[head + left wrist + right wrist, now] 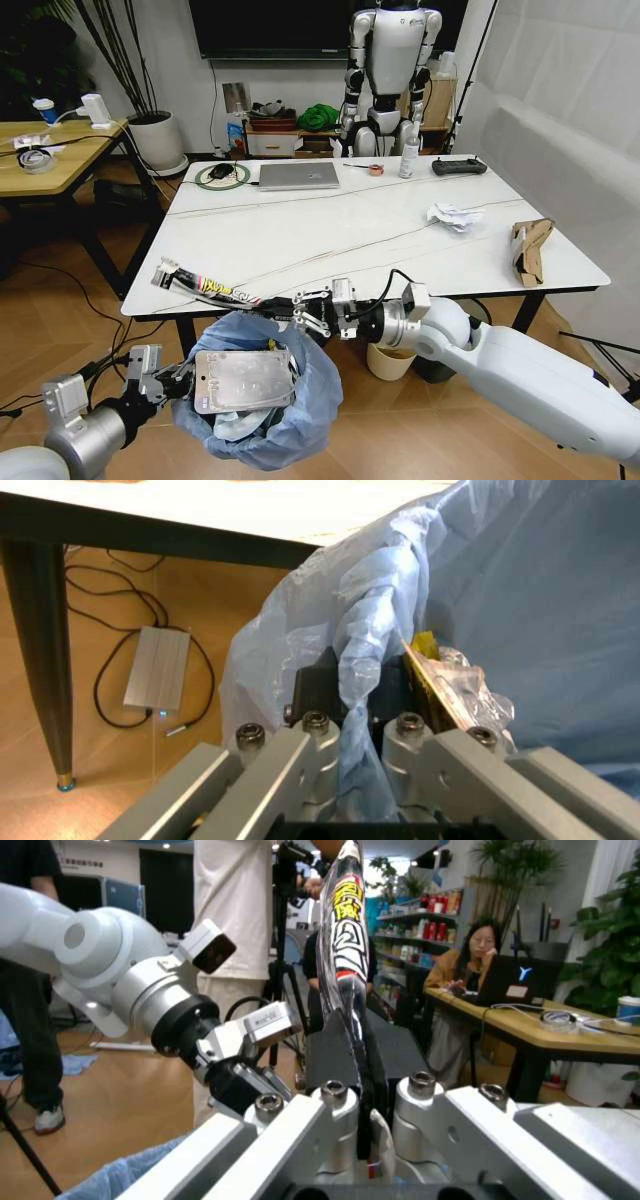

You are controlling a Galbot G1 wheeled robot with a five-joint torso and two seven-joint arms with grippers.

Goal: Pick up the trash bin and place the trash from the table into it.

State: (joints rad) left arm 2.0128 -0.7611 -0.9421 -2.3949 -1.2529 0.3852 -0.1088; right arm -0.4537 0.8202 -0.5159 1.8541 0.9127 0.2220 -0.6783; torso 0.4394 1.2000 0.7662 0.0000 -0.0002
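1. Where the head view's lower left shows the left gripper, its fingers are pressed together on the rim of the trash bin, which hangs just below the near edge of the table; the left wrist view has the crinkled blue bag pinched between the two fingers
2. Inside the bin lies a flat greyish piece of packaging over other litter too hidden to make out; a yellow scrap shows beside the bag in the left wrist view
3. Just above the bin's mouth, at centre frame, the right gripper is clamped on one end of a long wrapper, black, yellow and red, whose other end is held up in the air over the table's near edge toward the left
4. Seen from the right wrist, the wrapper stands up between the fingers; its yellow characters cannot be read
5. Farther back at right lie crumpled white paper and a torn brown cardboard box
6. At the far edge sit a grey laptop and a white spray bottle
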